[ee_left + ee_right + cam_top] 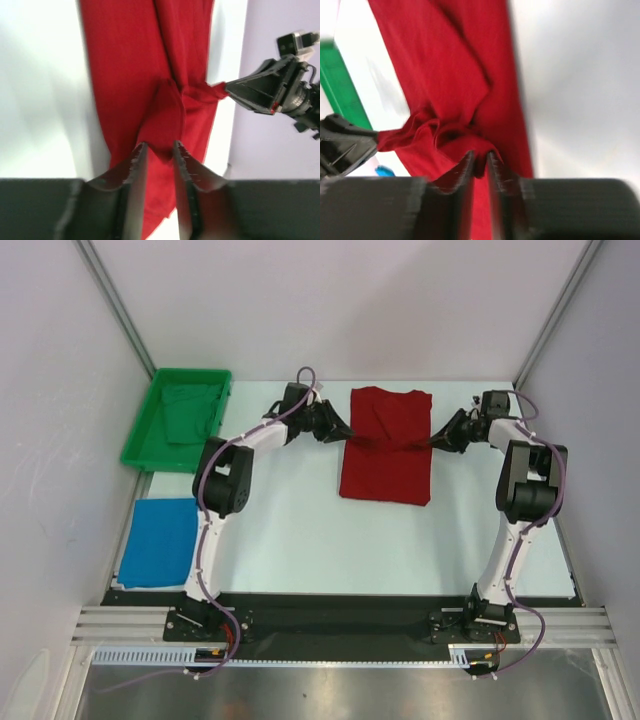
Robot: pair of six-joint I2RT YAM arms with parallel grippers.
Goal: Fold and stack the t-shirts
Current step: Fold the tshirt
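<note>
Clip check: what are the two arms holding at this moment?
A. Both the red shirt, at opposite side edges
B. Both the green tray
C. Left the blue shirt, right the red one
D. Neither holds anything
A: the left gripper and the right gripper each pinch a bunched fold of the red t-shirt from opposite sides, while the blue t-shirt lies apart at the near left.

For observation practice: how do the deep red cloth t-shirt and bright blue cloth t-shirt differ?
The deep red t-shirt lies mid-table, the bright blue t-shirt at the left edge. The left gripper and right gripper pinch the red one, bunching it; the blue one lies flat, untouched. Both are plain.
</note>
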